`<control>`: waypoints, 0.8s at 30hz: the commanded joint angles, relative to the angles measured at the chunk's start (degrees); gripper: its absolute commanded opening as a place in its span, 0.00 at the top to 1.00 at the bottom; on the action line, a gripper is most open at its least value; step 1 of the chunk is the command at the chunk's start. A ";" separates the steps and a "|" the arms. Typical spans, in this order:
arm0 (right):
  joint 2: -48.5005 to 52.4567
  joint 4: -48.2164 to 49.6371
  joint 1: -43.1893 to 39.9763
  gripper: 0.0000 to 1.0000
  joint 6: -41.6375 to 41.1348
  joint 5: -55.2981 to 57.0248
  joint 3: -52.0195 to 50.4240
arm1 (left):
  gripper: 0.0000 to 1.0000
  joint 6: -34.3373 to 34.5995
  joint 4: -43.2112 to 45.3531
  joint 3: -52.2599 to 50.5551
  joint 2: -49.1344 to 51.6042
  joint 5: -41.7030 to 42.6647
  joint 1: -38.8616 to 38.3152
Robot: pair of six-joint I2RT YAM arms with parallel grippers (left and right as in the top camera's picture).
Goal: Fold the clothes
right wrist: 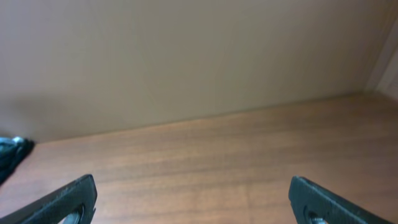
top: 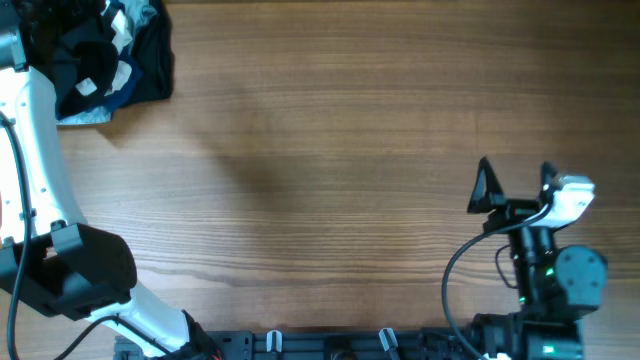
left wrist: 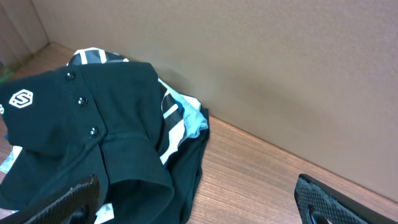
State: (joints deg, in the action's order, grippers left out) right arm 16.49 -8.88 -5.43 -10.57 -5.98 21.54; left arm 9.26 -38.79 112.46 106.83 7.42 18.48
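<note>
The clothes are a crumpled pile at the table's far left corner (top: 110,55). On top lies a black shirt-like garment (left wrist: 81,130) with buttons and a small white logo (left wrist: 20,98). My left gripper (left wrist: 199,205) is open and empty. It hovers just in front of the pile, its left finger over the black fabric and its right finger over bare wood. My right gripper (top: 515,185) is open and empty over the table's right side, far from the pile. The right wrist view shows it (right wrist: 196,202) above bare wood.
A black-and-white striped piece (left wrist: 171,118) and a light blue piece (left wrist: 196,121) stick out from under the black garment. A plain wall (left wrist: 280,74) stands right behind the pile. The left arm's white link (top: 35,150) runs along the table's left edge.
</note>
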 commanded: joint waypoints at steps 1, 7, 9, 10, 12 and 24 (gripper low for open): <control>-7.87 5.22 -0.11 0.00 -5.35 -0.85 -8.28 | 0.00 0.15 0.09 -0.28 0.22 0.48 0.26; -14.60 8.35 -0.11 0.00 -2.40 1.27 -14.80 | 0.00 0.15 0.09 -0.28 0.22 0.48 0.26; -15.06 8.35 -0.11 0.00 1.42 0.98 -15.26 | 0.00 0.13 0.09 -0.28 0.22 0.48 0.26; -15.19 8.13 -0.11 0.00 4.57 0.11 -15.54 | 0.00 0.15 0.09 -0.28 0.22 0.48 0.26; -15.26 8.02 -0.11 0.00 8.28 -1.16 -16.02 | 0.00 0.15 0.09 -0.28 0.22 0.48 0.26; -16.33 9.46 -0.11 0.00 10.58 -1.73 -21.24 | 0.00 0.15 0.09 -0.28 0.22 0.48 0.26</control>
State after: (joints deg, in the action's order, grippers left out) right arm 1.15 -0.21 -5.45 -1.37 -6.66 1.06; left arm 9.26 -38.85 112.46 106.83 7.40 18.48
